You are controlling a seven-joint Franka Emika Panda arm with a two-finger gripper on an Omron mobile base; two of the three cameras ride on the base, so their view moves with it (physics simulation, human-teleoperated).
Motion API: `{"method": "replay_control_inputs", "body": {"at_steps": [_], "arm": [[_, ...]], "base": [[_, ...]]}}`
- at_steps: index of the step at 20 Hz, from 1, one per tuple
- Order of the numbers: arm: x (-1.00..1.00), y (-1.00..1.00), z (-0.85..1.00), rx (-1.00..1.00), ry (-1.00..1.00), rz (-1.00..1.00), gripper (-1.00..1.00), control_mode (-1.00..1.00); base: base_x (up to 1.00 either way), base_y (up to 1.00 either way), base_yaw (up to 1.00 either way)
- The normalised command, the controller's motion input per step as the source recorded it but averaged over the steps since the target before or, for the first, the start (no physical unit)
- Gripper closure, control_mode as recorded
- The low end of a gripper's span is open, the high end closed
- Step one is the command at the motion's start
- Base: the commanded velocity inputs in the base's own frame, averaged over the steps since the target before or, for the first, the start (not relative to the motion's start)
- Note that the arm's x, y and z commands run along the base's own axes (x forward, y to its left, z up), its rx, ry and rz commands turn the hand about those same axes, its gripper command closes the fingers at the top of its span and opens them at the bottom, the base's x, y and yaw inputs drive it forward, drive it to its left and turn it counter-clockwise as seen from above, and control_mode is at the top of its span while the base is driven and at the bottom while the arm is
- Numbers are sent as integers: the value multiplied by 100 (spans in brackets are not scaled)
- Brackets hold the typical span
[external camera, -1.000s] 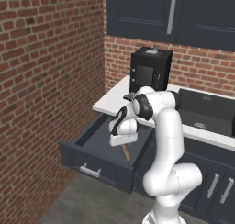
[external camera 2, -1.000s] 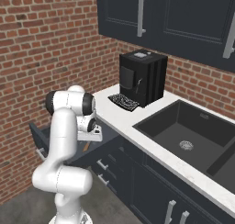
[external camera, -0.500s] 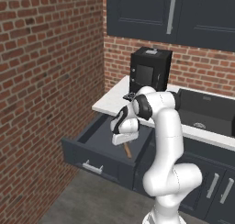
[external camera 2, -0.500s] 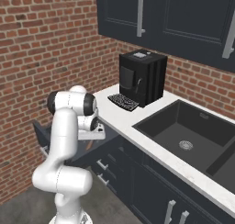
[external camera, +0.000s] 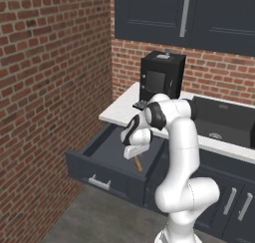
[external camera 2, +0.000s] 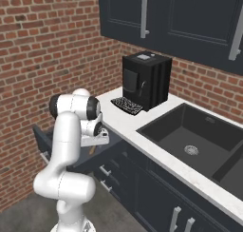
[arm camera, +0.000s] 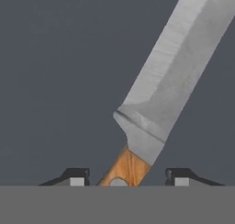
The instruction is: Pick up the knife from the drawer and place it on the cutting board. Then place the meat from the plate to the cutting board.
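Between the jaws, in the hand view, lies the knife [arm camera: 170, 87]: orange-brown handle at the gap, grey blade running away from the gripper [arm camera: 126, 177] toward upper right, flat on the dark drawer [arm camera: 59, 81] floor. Left fingertip [arm camera: 75, 176] and right fingertip stand apart from the handle on either side; gaps are visible, so the jaws are parted and straddling, not clamped on it.

Left base view: gripper [external camera: 134, 154] is down inside the pulled-out drawer [external camera: 107, 160]; handle end of knife [external camera: 138, 163] shows just below the jaws. Behind the jaws, the white counter [external camera: 119, 110] carries a black coffee machine [external camera: 162, 76]; sink [external camera: 226, 122] lies further right.

Right base view: hand is low over the drawer [external camera 2: 45, 138], jaws visible just right of the arm.
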Motion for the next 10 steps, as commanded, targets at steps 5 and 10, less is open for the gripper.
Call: {"method": "replay_control_inputs", "body": {"at_steps": [5, 10], "arm": [[-5, 34, -50, 2, 0, 16, 100, -100], [-6, 29, -43, 0, 0, 11, 100, -100]], "base": [[0, 0, 0], [0, 0, 0]]}}
